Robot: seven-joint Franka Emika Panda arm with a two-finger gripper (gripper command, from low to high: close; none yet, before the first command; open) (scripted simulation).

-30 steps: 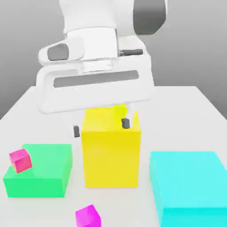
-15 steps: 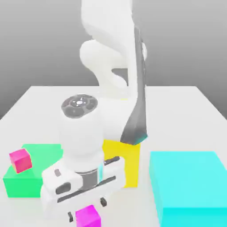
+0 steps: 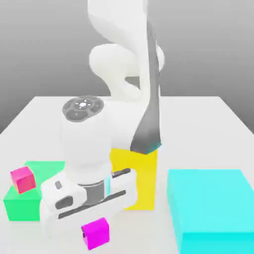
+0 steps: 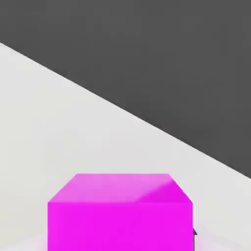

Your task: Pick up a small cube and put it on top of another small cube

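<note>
Pale smooth tabletop against gray shading, glossy magenta cube gripped at the fingertips near the front, gripper clenched on it, fingers mostly hidden, yellow block and green block partly covered by the white arm, pinkish-red cube tilted at the green block, flat cyan block cut off by the frame edge.

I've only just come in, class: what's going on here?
A robot arm has its gripper closed on the small magenta cube near the front edge of the table. The pinkish-red cube sits on the green block, and a yellow block and a cyan block stand nearby. The magenta cube is not yet on top of another cube.
</note>
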